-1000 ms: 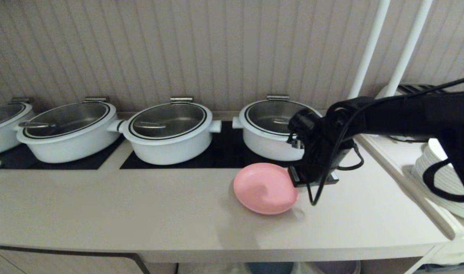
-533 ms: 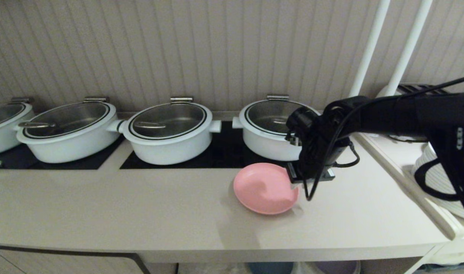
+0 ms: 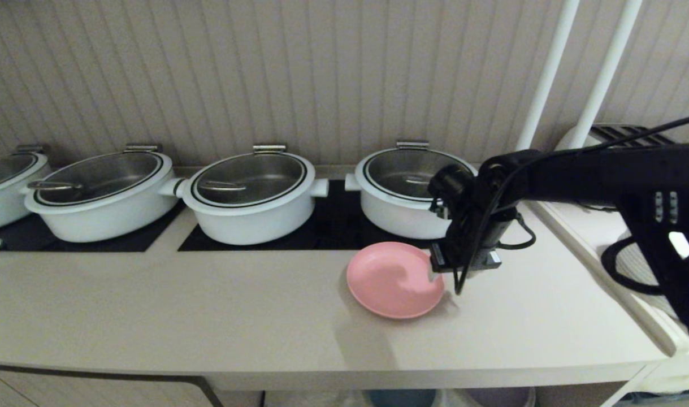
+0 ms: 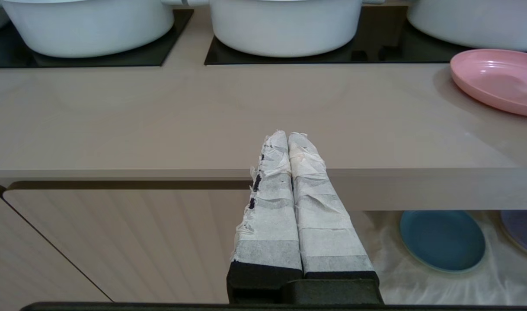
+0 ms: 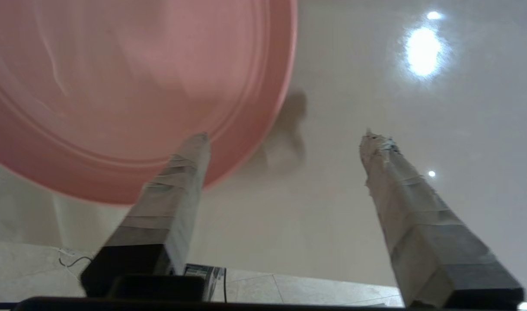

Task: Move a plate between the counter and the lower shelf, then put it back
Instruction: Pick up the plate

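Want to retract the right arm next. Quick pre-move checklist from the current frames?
1. Right gripper open: ok, fingers spread wide.
2. Pink plate released: ok, its rim is between the fingers but not gripped; one finger overlaps the rim, contact cannot tell.
3. Plate flat on the counter: ok, well back from the front edge.
4. Plate clear of the nearest white pot: ok, a gap shows.
5. Left gripper parked in front of the counter edge, shut: ok.
6. Cable hanging beside the plate rim: cannot tell whether it will snag.
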You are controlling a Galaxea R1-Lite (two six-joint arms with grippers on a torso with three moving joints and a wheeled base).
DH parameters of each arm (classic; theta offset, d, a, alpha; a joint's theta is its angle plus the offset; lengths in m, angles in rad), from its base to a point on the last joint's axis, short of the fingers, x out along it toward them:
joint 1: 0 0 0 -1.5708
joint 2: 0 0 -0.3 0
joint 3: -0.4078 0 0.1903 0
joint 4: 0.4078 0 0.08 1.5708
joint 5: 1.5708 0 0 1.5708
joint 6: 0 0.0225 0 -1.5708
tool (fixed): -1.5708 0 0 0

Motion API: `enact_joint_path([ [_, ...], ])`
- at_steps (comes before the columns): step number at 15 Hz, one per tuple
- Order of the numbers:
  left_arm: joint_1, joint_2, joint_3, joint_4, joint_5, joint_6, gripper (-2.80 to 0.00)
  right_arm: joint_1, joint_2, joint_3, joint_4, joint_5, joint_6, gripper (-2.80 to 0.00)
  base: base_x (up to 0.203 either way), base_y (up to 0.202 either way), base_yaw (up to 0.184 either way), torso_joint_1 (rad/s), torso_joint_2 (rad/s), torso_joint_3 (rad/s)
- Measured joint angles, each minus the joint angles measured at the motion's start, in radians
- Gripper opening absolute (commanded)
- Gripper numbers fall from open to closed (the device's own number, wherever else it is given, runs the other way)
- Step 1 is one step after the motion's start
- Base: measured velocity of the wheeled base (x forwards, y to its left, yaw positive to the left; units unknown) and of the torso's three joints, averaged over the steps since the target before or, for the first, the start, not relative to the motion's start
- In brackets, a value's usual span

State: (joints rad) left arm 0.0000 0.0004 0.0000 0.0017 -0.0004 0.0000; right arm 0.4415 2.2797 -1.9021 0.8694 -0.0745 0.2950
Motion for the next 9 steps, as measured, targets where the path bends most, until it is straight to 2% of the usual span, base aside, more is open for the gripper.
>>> enact_joint_path([
  [6, 0.0, 0.0, 0.0, 0.0, 0.0, 0.0, -2.8, 0.002, 0.052, -0.039, -0.008, 0.007, 0.02, 0.0, 0.0, 0.0, 0.0, 0.0, 0.0, 0.0],
  [9, 0.0, 0.0, 0.0, 0.0, 0.0, 0.0, -2.8, 0.004, 0.072, -0.047, -0.038, 0.052, 0.061, 0.0, 0.0, 0.0, 0.0, 0.0, 0.0, 0.0],
])
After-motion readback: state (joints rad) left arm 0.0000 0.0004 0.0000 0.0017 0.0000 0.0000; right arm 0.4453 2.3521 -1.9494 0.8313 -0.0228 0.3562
